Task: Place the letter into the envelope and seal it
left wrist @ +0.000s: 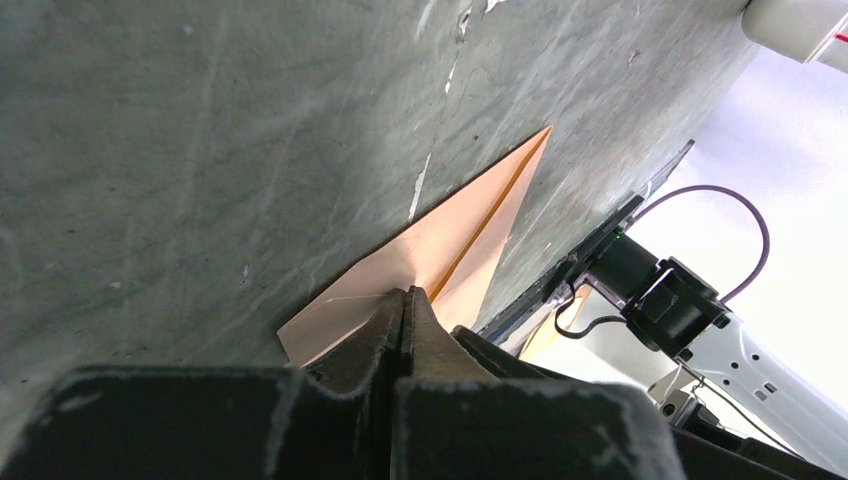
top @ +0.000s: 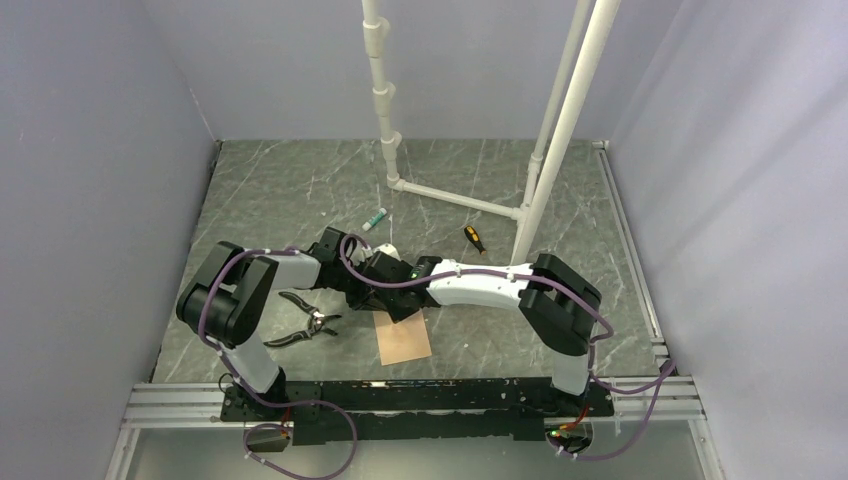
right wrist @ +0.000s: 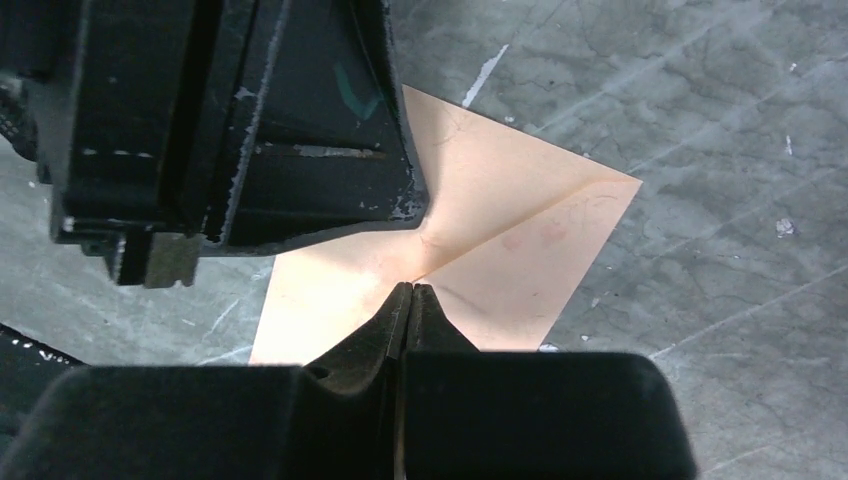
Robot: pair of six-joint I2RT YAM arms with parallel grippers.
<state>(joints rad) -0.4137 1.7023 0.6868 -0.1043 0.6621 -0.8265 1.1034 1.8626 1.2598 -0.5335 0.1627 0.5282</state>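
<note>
The pinkish-tan envelope (top: 404,338) lies flat on the dark marble table near the front edge, with its crease lines running diagonally across its face (right wrist: 520,215). The letter is hidden; no separate sheet shows. My left gripper (left wrist: 405,293) is shut, and its tips rest on the envelope (left wrist: 450,235) near one end. My right gripper (right wrist: 410,287) is shut too, its tips down on the paper where the creases meet. The left gripper's black body (right wrist: 250,130) sits right beside the right gripper, over the envelope's far part. From above, both grippers meet at the envelope's far edge (top: 398,300).
Black-handled pliers (top: 308,325) lie left of the envelope. A small screwdriver (top: 473,239) and a green-and-white tube (top: 374,220) lie farther back. A white pipe frame (top: 455,198) stands behind them. A metal rail (top: 400,395) runs along the near edge.
</note>
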